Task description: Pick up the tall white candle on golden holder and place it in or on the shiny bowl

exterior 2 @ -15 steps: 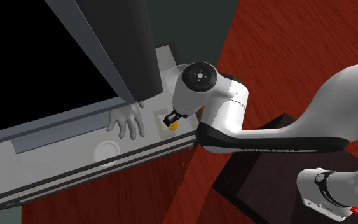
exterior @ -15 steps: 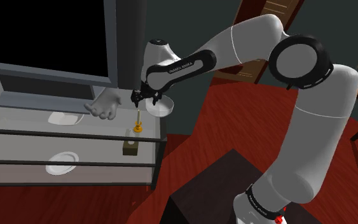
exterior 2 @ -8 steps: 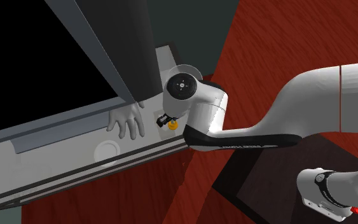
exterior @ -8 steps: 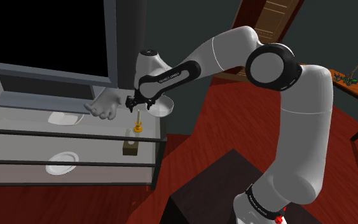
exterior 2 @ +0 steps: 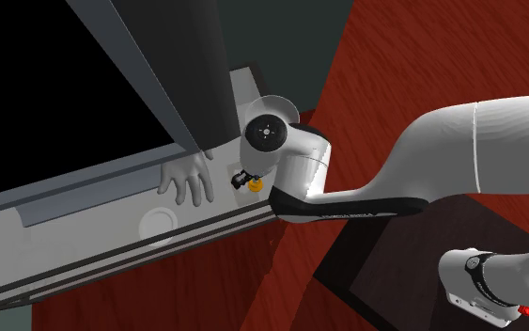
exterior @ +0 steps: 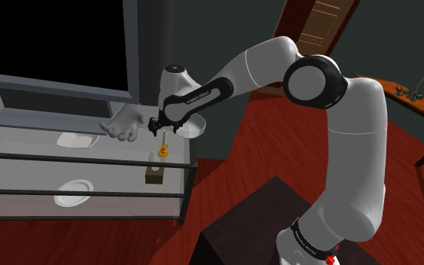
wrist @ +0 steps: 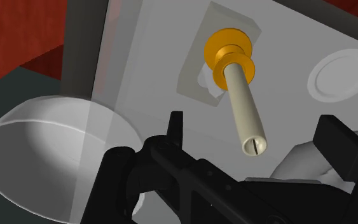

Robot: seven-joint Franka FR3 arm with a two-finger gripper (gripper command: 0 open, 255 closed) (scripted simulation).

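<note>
The candle [exterior: 163, 140] is a tall, pale stick standing upright in a golden holder [exterior: 163, 153]. It rests on the top glass surface of a shelf unit [exterior: 89, 156], close to that unit's end at the shoulder view's right and close to its near edge.

The gripper [exterior: 160, 125] hangs directly above the candle and points down at it. In the wrist view the gripper [wrist: 254, 122] has its black fingers [wrist: 175, 130] spread wide. The candle's top end sits between them and neither finger touches it, so the candle is not held.

The bowl [exterior: 191, 129] is pale and glossy. It sits on the same top surface just beyond the candle, toward the shoulder view's right, partly behind the wrist of the arm [exterior: 308, 83]. In the wrist view the bowl [wrist: 44, 159] lies beside the fingers, apart from the candle.

A white hand sculpture [exterior: 125, 123] lies on the surface at the shoulder view's left of the candle, near it but not touching. A white plate [exterior: 73, 139] sits farther left below the glass top. A large television [exterior: 59, 45] with a black screen stands behind both.

On a lower shelf, a small box [exterior: 154, 175] sits below the candle and a second plate [exterior: 72, 193] sits to the left.

The white arm rises from its stand [exterior: 263, 226] at the lower right and reaches left over a red floor [exterior: 233, 150].
</note>
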